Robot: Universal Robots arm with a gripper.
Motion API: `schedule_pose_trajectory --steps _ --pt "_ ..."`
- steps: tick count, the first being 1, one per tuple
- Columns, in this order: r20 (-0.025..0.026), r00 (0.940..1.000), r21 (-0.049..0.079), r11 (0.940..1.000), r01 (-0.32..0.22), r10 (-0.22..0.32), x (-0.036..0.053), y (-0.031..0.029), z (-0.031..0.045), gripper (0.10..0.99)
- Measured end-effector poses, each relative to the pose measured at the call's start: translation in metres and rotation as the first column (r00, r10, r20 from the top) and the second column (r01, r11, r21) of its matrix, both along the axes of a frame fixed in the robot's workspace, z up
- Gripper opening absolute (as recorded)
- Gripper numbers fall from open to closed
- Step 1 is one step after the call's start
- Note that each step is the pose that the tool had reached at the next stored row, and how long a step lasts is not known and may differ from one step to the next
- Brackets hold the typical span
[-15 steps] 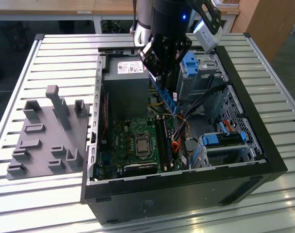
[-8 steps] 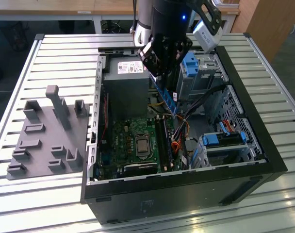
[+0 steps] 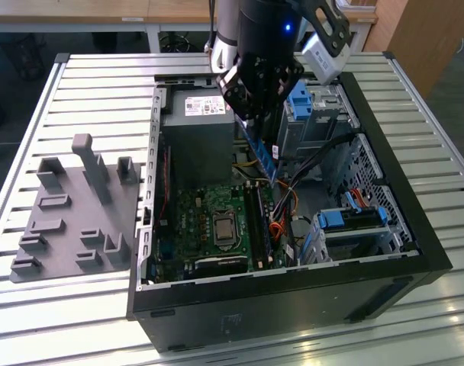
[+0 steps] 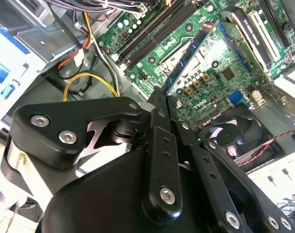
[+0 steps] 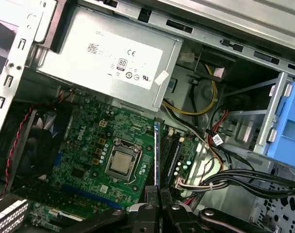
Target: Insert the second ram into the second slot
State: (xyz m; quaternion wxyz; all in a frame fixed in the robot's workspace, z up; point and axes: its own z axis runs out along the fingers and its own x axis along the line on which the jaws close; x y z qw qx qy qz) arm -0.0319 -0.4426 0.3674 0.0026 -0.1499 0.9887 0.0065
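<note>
Noted open computer case [image 3: 293, 305] lying on its side on a slatted metal table [image 3: 87, 84], interior facing up. To the exterior view's left of it, a grey moulded fixture [image 3: 72, 206] on the same table, just beside the case wall.

Found gripper [image 3: 256, 120] above the far half of the case, clamped tight on the second ram [image 3: 262, 156]. Stick held by its upper end and tilted, lower end pointing down towards the motherboard [image 3: 205, 221] and hanging over the far ends of the memory slots [image 3: 255, 221]. Not seated in any slot. Grey power supply [image 3: 198, 137] just to the exterior view's left of the gripper, at the far end of the case.

Second wrist view: black fingers [image 4: 159, 141] pinching the second ram [image 4: 191, 54], seen edge-on. Blue board runs out from the gripper [image 4: 161, 97] across the green motherboard [image 4: 225, 73], roughly parallel to the memory slots [image 4: 152, 29] and apart from them. Case fan [image 4: 235, 138] beside the board.

First wrist view: second ram [image 5: 157, 150] visible as a thin blue line rising from the gripper [image 5: 157, 194], between the processor socket [image 5: 121, 162] and the memory slots [image 5: 174, 153], closer to the slots. Light-blue drive latch [image 5: 288, 121] well apart from the stick.
</note>
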Motion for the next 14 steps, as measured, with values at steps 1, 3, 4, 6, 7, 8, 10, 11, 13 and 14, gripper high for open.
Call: schedule_pose_trajectory --steps 1,3,4,6,7,8,10,11,13,14 --pt "0.0007 0.9999 0.000 0.9999 0.013 -0.013 0.0000 0.0000 -0.0001 0.129" --pt "0.0018 0.9992 -0.001 0.9992 0.039 -0.039 0.0000 0.0000 -0.0003 0.129" --pt "0.0023 0.9986 -0.001 0.9986 0.052 -0.052 0.0000 0.0000 -0.0004 0.129" --pt "0.0035 0.9971 -0.001 0.9971 0.076 -0.076 0.0000 0.0000 -0.0006 0.129" --pt "0.0041 0.9962 -0.002 0.9962 0.087 -0.087 0.0000 0.0000 -0.0006 0.129" --pt "0.0045 0.9953 -0.002 0.9953 0.097 -0.097 0.0000 0.0000 -0.0007 0.129" --pt "0.0052 0.9933 -0.002 0.9933 0.116 -0.116 0.0000 0.0001 -0.0009 0.129" --pt "0.0055 0.9921 -0.002 0.9921 0.126 -0.126 0.0000 0.0000 -0.0010 0.129" --pt "0.0062 0.9895 -0.002 0.9895 0.144 -0.144 0.0000 0.0000 -0.0012 0.129" --pt "0.0067 0.9881 -0.002 0.9881 0.154 -0.154 0.0000 0.0000 -0.0013 0.129"
